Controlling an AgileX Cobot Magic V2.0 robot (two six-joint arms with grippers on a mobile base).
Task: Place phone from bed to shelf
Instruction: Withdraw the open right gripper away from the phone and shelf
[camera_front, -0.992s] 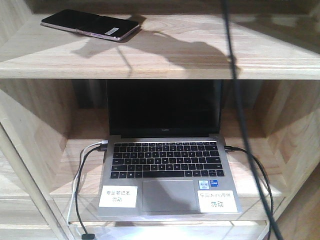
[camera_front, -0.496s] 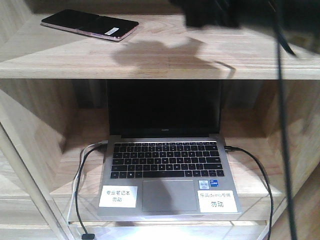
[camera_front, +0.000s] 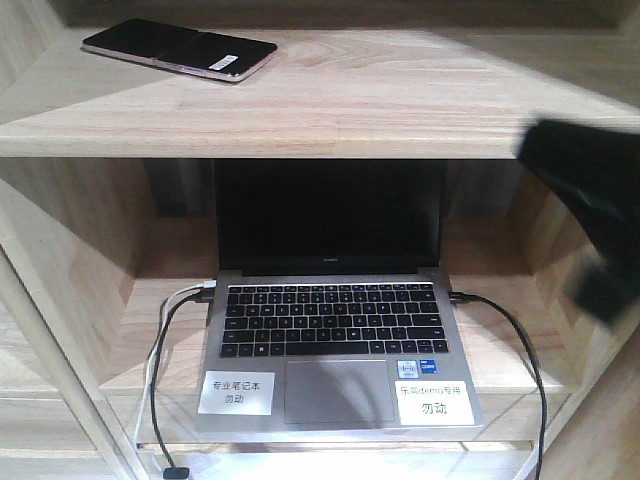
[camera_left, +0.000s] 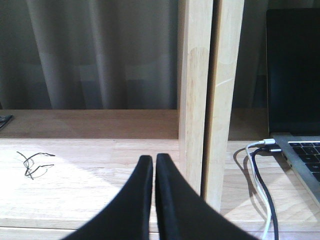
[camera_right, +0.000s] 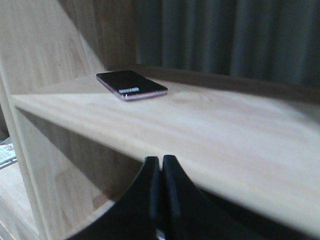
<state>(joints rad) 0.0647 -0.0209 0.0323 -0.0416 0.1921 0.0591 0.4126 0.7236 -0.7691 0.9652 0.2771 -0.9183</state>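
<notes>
Nearest the right wrist camera, the right gripper (camera_right: 161, 165) has its jaws pressed together, empty. Beyond it, the phone (camera_right: 131, 85) lies flat on the shelf (camera_right: 210, 125), well apart. It looks thin, stiff, glossy and probably slippery; its long edges seem the safest hold.

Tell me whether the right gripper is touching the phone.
Apart. In the right wrist view the right gripper, fingers closed together, sits below the shelf edge, while the phone lies far back on the board.
</notes>
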